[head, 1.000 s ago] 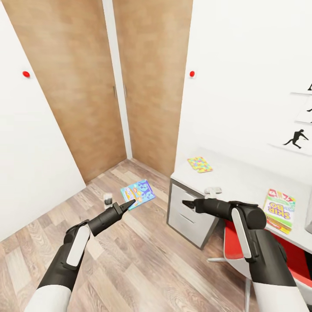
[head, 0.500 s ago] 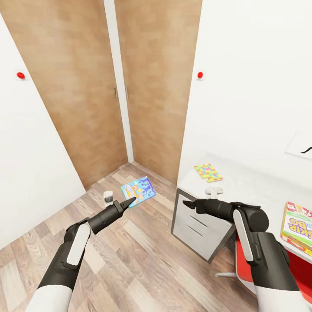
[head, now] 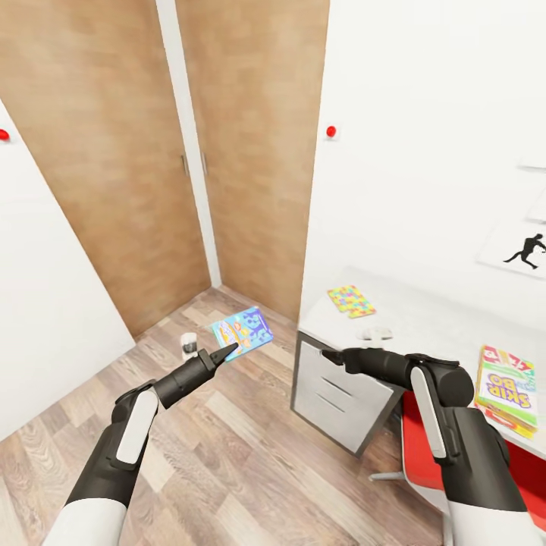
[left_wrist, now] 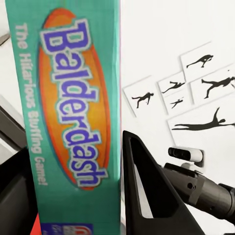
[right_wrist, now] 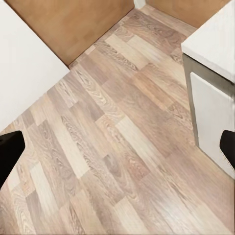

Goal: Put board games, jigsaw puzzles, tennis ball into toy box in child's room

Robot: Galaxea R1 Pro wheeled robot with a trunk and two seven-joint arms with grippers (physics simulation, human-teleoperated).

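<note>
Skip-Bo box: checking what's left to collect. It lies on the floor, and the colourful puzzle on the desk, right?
No. The head view shows the Skip-Bo box on the desk, not the floor; the colourful puzzle is on the desk too.

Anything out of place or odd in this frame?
Nothing stands out. The left gripper holds the Balderdash box squarely between its fingers. The jigsaw puzzle and the Skip-Bo box lie flat on the table. No spill or damage shows.
</note>
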